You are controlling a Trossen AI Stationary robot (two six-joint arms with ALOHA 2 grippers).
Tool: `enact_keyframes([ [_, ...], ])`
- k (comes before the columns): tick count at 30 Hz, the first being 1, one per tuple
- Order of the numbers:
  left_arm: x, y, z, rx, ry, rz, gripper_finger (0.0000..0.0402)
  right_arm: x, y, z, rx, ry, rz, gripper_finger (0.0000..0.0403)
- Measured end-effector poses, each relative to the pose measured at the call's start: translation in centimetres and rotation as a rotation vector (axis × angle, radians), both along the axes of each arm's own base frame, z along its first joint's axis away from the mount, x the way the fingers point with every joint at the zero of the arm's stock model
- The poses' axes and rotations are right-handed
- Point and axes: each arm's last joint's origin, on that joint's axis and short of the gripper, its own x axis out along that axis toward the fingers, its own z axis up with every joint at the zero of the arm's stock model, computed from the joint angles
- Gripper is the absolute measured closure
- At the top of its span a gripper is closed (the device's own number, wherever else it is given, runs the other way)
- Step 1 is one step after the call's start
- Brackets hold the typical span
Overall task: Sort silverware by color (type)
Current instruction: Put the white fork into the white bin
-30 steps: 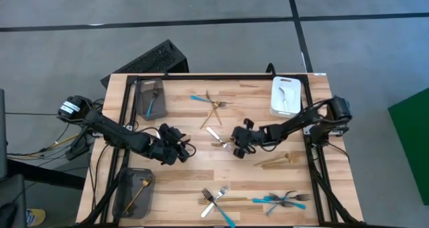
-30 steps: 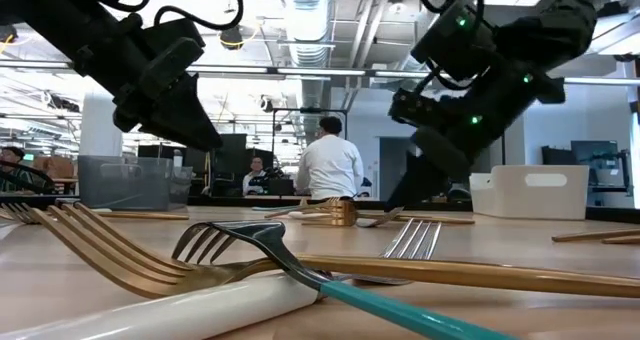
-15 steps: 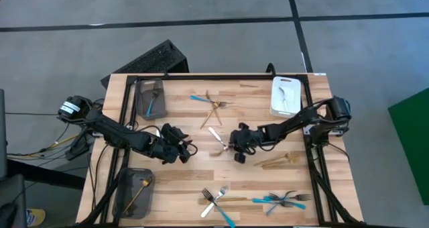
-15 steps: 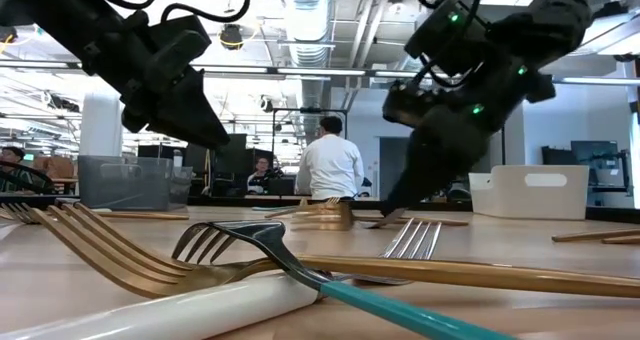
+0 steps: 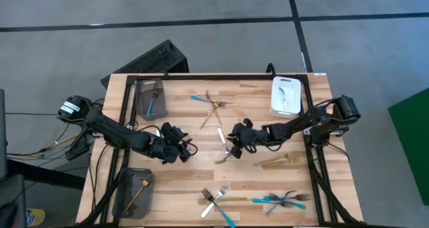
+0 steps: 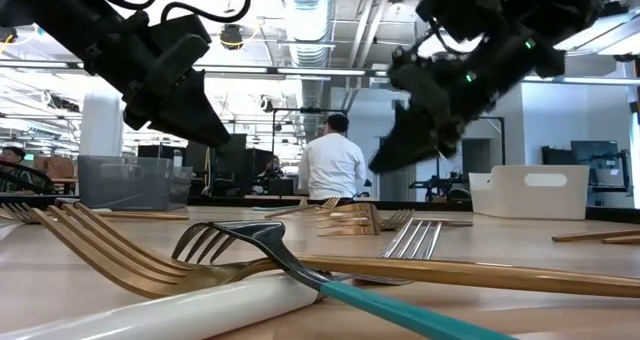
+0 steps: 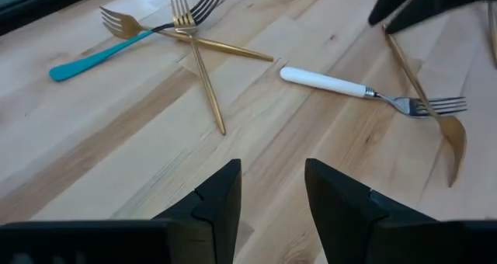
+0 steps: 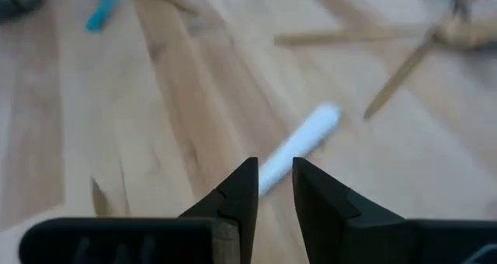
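Silverware lies scattered; the white-handled fork [image 5: 220,137] runs up and down the table, tines nearest the right gripper [image 5: 234,137], whose fingers stand slightly apart, empty. Left gripper [image 5: 184,147] open.

Right wrist view: blurred throughout; white handle [image 8: 299,144] runs under the right gripper [image 8: 269,188], its head end hidden behind the fingers; gold pieces [image 8: 404,43] smeared.
Left wrist view: other arm [image 7: 435,1] cut off by the edge, only two dark fingertips show.
Grey tray [image 5: 149,98]: contents too small to name beyond a blue handle.
White tray [image 5: 285,97]: a silver piece inside, kind unclear.
Near pile [image 5: 280,200]: forks overlap, count unclear.
Low view: near forks [image 6: 240,255] cut off at edges; people [image 6: 333,165] behind are small.
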Motion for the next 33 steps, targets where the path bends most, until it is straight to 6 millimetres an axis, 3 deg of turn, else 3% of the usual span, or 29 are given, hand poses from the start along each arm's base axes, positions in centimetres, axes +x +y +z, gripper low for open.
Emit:
enact_keyframes([
  [11,-0.1,0.1,0.0,0.055,0.019,-0.006,0.0271,1.6,2.2,-3.5,0.064,0.045,-0.052,0.0204],
  [16,-0.1,0.1,0.0,0.057,0.021,-0.008,0.0271,3.2,2.7,-4.8,0.016,0.079,-0.036,0.0194],
  [21,-0.1,0.1,0.0,0.058,0.022,-0.008,0.0271,4.3,3.1,-5.7,-0.040,0.209,-0.044,0.0232],
  [29,-0.1,0.1,0.0,0.071,0.019,0.002,0.0271,4.7,3.6,-4.6,-0.107,0.329,-0.011,0.0367],
  [33,-0.1,0.1,0.0,0.072,0.020,0.002,0.0271,4.5,3.6,-3.5,-0.100,0.306,0.011,0.0372],
])
